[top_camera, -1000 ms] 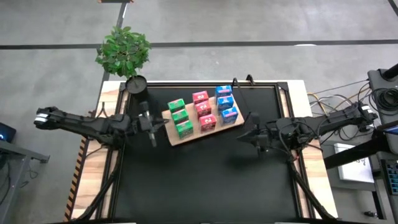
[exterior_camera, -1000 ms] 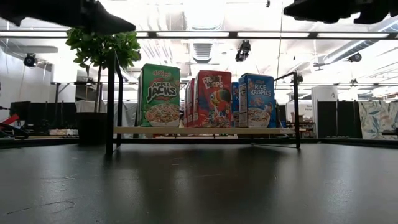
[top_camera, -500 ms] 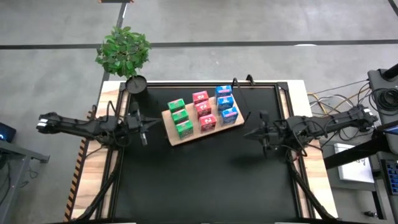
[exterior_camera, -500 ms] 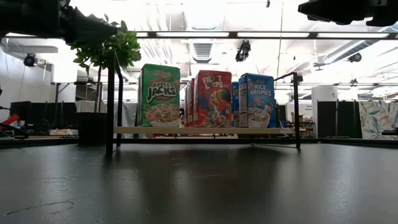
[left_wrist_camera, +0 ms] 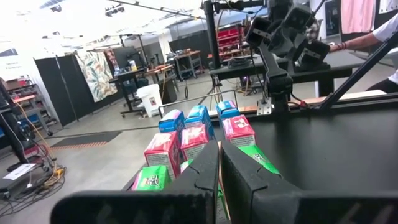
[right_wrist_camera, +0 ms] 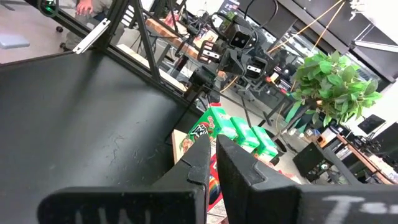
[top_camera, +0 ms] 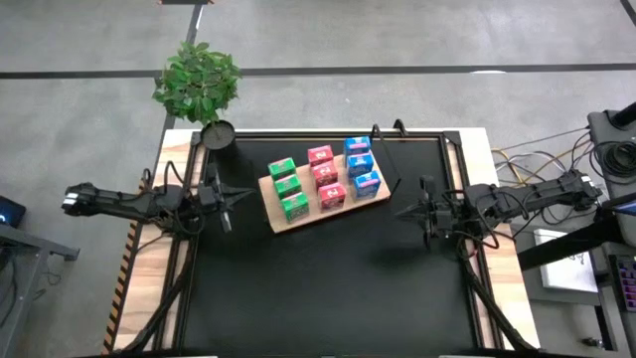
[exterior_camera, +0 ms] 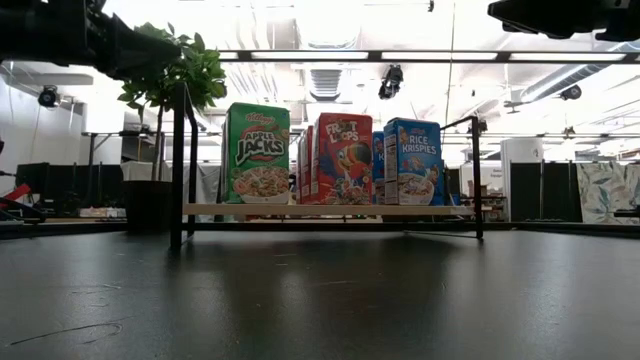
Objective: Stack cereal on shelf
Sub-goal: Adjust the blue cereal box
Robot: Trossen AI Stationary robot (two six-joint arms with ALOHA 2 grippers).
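Left gripper [top_camera: 228, 204], left of the board [top_camera: 298, 218] carrying the cereal boxes [top_camera: 324, 180], has jaws pressed together, empty. Right gripper [top_camera: 417, 211], right of it, likewise.

you have a black tabletop mat [top_camera: 328, 288] filling the frame's centre; on its upper middle lies a flat light-wood shelf board [top_camera: 281, 219], and a dark plant pot [top_camera: 218, 134] at upper left.

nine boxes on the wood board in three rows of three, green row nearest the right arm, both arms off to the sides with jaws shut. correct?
One thing is off: the green boxes sit nearest the left gripper, and the blue boxes are nearest the right gripper, as the high view shows. The rest holds: nine boxes on the wood board, both arms aside with jaws shut.
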